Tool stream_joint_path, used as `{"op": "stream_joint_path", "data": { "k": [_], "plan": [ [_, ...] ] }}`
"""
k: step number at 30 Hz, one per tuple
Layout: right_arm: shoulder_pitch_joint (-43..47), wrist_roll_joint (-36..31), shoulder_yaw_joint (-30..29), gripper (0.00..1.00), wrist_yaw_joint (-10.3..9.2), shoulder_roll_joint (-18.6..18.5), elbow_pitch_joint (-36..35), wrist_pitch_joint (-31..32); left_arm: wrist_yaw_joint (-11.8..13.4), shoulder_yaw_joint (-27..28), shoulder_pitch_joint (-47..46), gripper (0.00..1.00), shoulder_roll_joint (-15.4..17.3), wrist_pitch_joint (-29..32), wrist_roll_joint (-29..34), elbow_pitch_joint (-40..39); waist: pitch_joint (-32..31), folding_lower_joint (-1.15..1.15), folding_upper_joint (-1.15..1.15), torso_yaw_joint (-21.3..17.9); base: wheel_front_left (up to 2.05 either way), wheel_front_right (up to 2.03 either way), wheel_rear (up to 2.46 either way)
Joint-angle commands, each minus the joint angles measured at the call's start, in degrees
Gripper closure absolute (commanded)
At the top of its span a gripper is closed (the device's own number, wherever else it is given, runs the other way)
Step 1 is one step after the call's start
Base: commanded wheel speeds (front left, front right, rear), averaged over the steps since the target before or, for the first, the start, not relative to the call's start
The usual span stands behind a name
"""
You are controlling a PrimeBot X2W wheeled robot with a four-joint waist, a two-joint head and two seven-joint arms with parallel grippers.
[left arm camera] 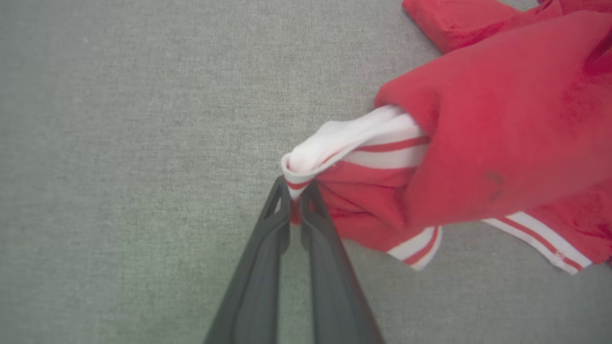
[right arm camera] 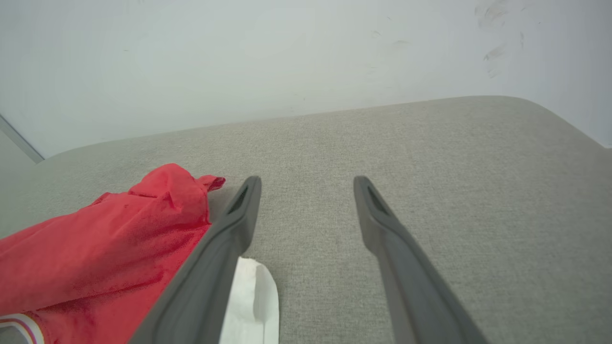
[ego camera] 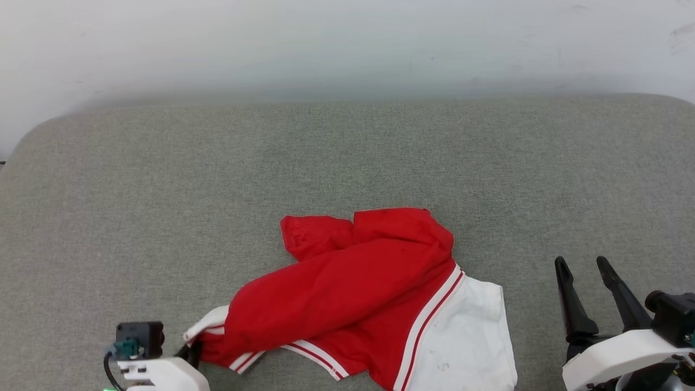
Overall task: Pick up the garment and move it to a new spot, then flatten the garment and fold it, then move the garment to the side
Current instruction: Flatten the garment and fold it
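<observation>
The bright red jersey T-shirt (ego camera: pixel 347 288) with a white panel and striped trim lies crumpled at the near middle of the grey woven cushion (ego camera: pixel 163 190). The left gripper (left arm camera: pixel 296 191) is clamped on its striped sleeve hem. The right gripper (ego camera: pixel 581 262) stands spread and empty beside the white panel. The pick-up step seems in hand; the next move is to open the left gripper and let go of the shirt.

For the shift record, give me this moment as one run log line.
stage: pick-up | left gripper: shut on garment, at striped trim | right gripper: open, empty, beside garment | garment: crumpled on grey cushion
</observation>
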Motion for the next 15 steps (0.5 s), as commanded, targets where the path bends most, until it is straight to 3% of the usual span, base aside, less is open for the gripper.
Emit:
{"op": "stream_joint_path", "data": {
  "k": [1,3,4,7,15],
  "plan": [
    [0.52,-0.67,0.28,0.0,-0.02,0.06,-0.26,0.19,-0.09,-0.1,2.16,1.0,-1.51,-0.87,-1.39,1.15,-0.32,0.0,0.0,0.13,0.0,0.0,0.0],
    [0.45,-0.62,0.52,0.0,-0.02,0.06,-0.35,0.42,-0.83,0.18,3.36,1.0,-2.93,-2.53,-2.64,2.7,-0.68,0.0,0.0,0.14,0.0,0.0,0.0],
    [0.54,-0.71,0.6,0.0,-0.02,0.06,-0.36,0.58,-1.29,0.18,3.89,0.93,-3.53,-3.13,-3.32,3.68,-0.95,0.0,0.0,0.15,0.0,0.0,0.0],
    [0.8,-0.92,0.87,0.0,-0.02,0.06,-0.7,1.17,-1.9,0.3,4.66,0.0,-5.07,-5.69,-3.66,5.72,-1.92,0.0,0.0,0.15,0.0,0.0,0.0],
    [2.45,-0.59,0.65,0.0,-0.02,0.06,-1.94,1.84,-0.26,2.3,3.74,0.0,-6.9,-16.93,-0.18,5.84,-4.75,0.0,0.0,0.54,0.0,0.0,0.0]
  ]
}}
